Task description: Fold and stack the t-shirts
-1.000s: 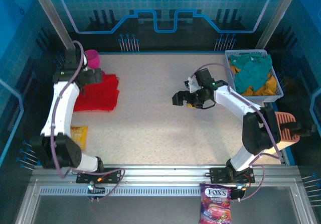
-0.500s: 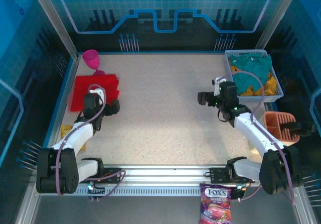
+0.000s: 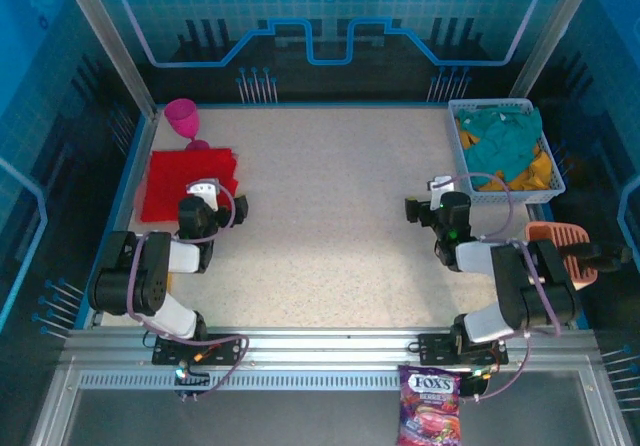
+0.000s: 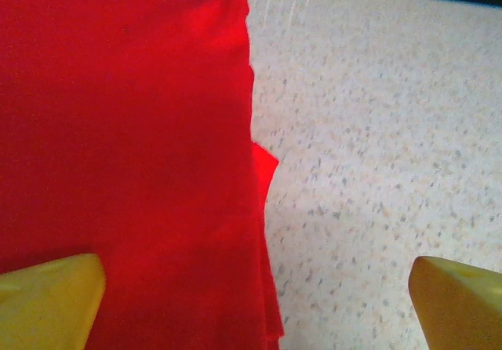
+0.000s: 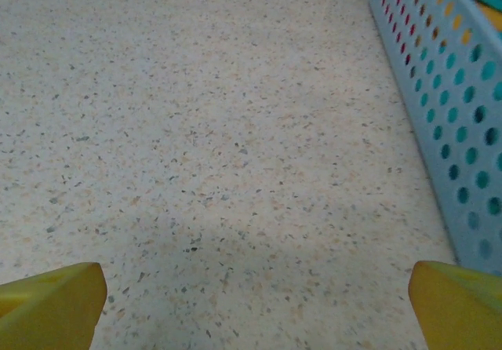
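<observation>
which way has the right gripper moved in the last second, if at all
Yes. The right gripper moved right and slightly nearer, ending close beside the blue basket's near-left corner.

Bright red t-shirt (image 3: 168, 181), folded.
Lies flat as a layered rectangle near the speckled table's (image 3: 330, 196) left rear corner, layer edges uneven along the right side.

Speckled table (image 3: 320, 216), folded red t-shirt (image 3: 170, 181), pink cup (image 3: 182, 121), blue basket (image 5: 447, 107)

Left pincer (image 3: 213, 194) and right pincer (image 3: 432, 206) back nearer their bases.
</observation>
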### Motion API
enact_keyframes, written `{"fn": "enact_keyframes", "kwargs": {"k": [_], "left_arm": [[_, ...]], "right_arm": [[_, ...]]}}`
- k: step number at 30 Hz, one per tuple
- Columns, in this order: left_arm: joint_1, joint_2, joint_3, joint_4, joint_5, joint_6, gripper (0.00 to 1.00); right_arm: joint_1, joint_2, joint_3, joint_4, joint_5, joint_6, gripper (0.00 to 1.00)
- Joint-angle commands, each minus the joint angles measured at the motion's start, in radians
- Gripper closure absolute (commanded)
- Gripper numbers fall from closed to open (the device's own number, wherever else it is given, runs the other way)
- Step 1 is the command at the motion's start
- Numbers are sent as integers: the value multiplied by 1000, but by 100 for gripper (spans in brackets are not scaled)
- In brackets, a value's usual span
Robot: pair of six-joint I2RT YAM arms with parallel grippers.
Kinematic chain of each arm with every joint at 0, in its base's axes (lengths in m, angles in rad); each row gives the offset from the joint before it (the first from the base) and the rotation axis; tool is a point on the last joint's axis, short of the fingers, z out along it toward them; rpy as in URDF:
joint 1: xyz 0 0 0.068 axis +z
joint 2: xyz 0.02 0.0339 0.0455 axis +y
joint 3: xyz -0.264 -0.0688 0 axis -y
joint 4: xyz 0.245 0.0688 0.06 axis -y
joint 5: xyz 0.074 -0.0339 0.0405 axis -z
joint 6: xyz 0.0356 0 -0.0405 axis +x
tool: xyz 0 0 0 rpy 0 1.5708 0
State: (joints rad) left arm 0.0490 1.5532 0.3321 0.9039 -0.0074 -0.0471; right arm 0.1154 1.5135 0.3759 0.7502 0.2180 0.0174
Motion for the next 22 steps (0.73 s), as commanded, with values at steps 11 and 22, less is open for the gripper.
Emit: {"fn": "enact_keyframes", "kwargs": {"k": [11,22], "left_arm": [[-36,-1,52,12,-24,37,1],[-36,0,56,9,-2,46,1]], "right_arm": [[-30,27,12,162,-41,-14,0],[-37,26,15,157,-62,-14,0]]}}
